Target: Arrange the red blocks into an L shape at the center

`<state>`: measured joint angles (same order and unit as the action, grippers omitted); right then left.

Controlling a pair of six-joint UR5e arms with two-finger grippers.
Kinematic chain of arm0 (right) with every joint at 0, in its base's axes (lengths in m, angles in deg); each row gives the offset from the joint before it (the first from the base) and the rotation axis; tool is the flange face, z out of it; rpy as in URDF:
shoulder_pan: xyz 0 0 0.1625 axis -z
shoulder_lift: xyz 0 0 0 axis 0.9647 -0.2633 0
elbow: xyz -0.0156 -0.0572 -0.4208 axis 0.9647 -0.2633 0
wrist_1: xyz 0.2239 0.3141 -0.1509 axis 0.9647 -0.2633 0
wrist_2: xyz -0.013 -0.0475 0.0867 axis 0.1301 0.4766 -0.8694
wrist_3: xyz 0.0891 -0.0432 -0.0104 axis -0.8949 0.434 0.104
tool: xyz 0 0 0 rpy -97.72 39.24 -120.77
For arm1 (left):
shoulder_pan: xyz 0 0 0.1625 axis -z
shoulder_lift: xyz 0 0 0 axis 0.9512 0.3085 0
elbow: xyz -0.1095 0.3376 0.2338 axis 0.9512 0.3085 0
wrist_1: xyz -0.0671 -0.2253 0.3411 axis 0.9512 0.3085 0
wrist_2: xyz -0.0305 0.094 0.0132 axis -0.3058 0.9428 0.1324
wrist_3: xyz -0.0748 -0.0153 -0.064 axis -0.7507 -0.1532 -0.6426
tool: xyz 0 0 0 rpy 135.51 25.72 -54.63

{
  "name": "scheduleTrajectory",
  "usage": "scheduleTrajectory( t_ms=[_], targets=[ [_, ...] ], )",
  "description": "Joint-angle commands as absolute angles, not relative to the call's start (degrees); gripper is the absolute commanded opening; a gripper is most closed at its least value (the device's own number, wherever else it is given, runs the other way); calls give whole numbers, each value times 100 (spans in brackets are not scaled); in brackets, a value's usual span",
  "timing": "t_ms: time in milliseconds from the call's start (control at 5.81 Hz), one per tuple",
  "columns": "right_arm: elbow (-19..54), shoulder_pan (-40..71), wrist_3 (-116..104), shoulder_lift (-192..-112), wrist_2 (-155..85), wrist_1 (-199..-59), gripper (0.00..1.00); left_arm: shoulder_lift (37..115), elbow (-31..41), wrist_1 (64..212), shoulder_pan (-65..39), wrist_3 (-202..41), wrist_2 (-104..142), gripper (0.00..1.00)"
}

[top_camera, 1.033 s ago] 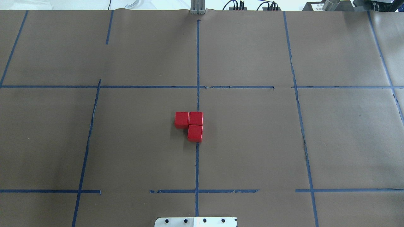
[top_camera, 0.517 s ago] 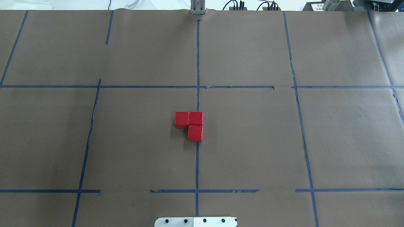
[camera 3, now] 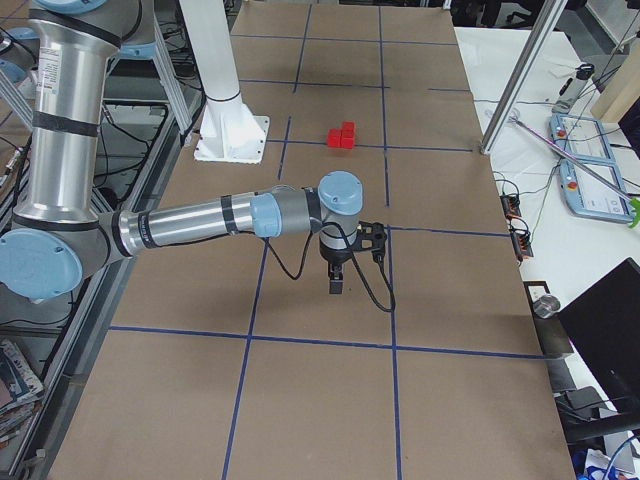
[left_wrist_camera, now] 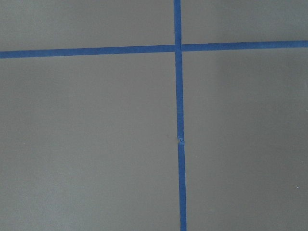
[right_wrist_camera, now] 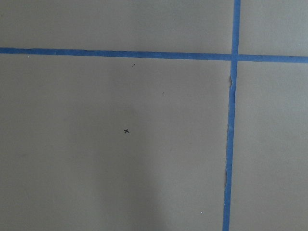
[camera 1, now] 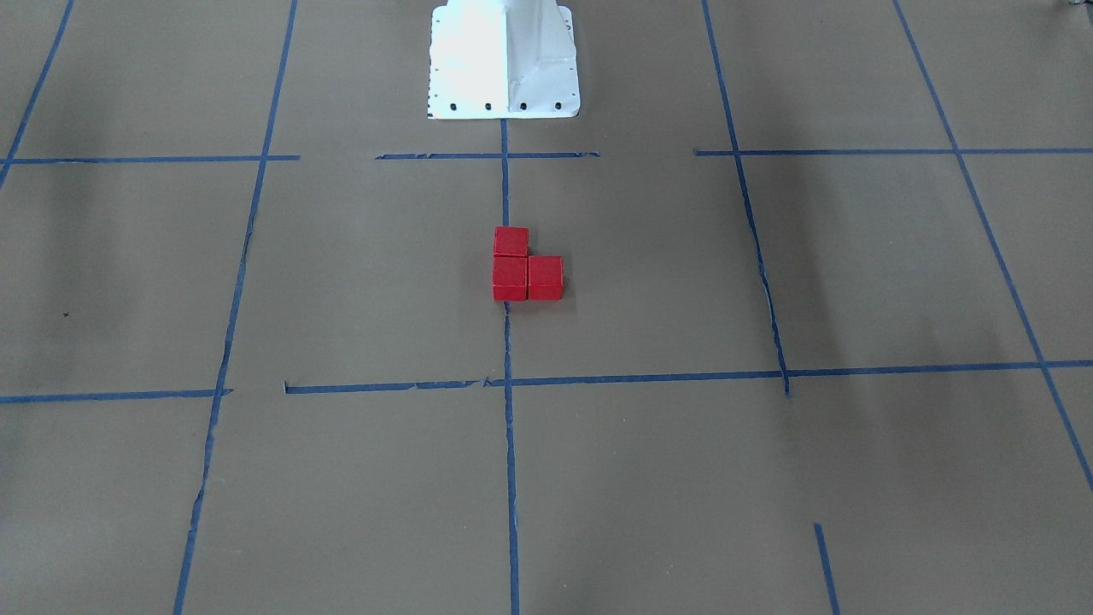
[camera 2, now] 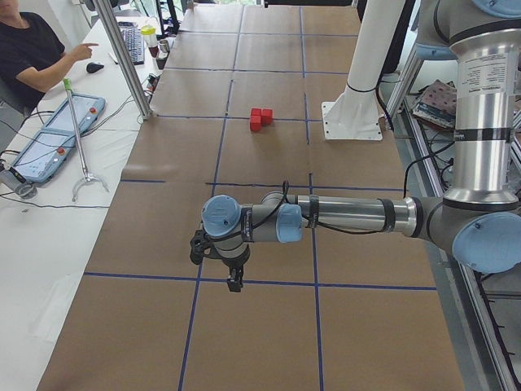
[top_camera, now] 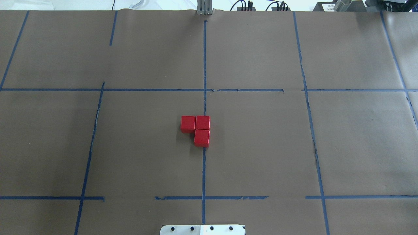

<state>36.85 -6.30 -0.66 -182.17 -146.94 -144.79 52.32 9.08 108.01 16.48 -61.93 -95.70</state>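
Three red blocks lie touching in an L on the center (top_camera: 204, 104) of the brown paper. Two of the blocks (top_camera: 187, 123) (top_camera: 202, 122) stand side by side, and the third block (top_camera: 201, 137) sits nearer the robot, on the middle blue tape line. The front-facing view shows the same red L (camera 1: 511, 278). My left gripper (camera 2: 234, 281) hangs far off over the table's left end, and my right gripper (camera 3: 337, 285) over the right end. Both show only in the side views, so I cannot tell whether they are open or shut. The wrist views hold only paper and tape.
The white robot base plate (top_camera: 202, 229) sits at the near edge, with its pedestal (camera 1: 504, 60) behind. A metal post (camera 2: 130, 65) stands at the far table edge. A person (camera 2: 32, 49) sits at a side desk beside teach pendants (camera 2: 57, 138).
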Motion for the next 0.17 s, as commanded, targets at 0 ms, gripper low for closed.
scheduleTrajectory(
  t_ms=[0],
  targets=[
    [3693,-630,-55,-18217,-14698,-14471,100,5232,907,10801,1648,-6193,-9573,100]
  ],
)
